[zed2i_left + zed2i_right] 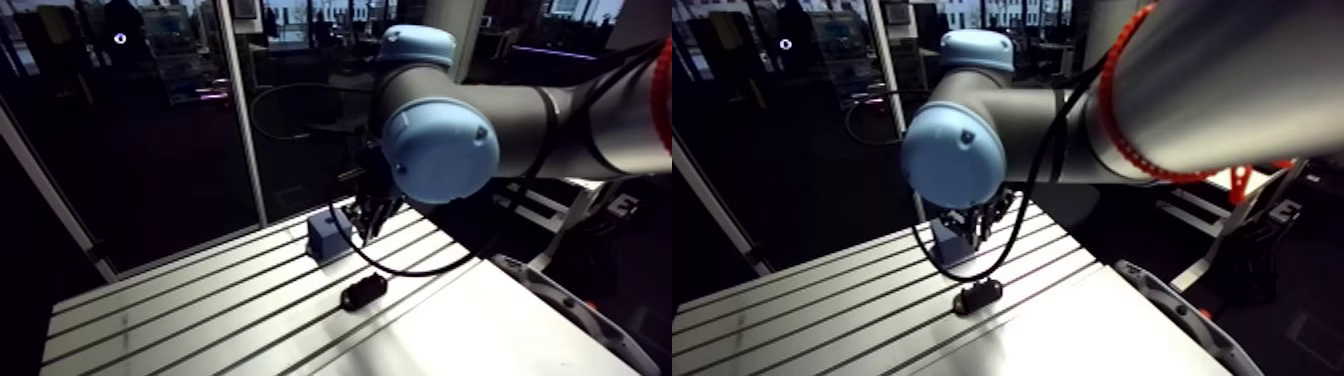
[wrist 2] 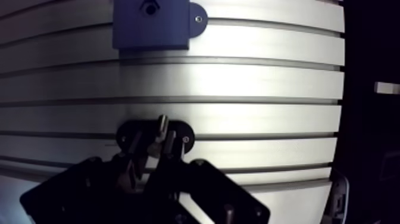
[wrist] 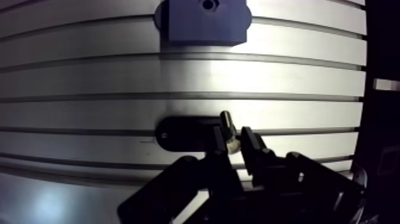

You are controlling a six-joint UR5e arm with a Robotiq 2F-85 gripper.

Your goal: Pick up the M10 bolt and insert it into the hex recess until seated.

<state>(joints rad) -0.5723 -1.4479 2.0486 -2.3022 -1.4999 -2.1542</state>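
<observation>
The end effector (image 3: 234, 144) is clamped on the bolt (image 3: 227, 126): its two dark fingers (image 3: 218, 145) press against either side, and the pale shank sticks out ahead of the tips. In the wrist view the bolt lies over one end of a black oval holder (image 3: 178, 133) that sits flat on the slotted counter (image 3: 89, 77). In the arm view the end effector hangs above that holder, with a gap showing between its tips and the counter. Farther ahead of the fingers, well apart from the holder, a blue block (image 3: 205, 24) stands on the counter. A small dark recess (image 3: 207, 5) shows in the block's top face; the hole in it is round.
</observation>
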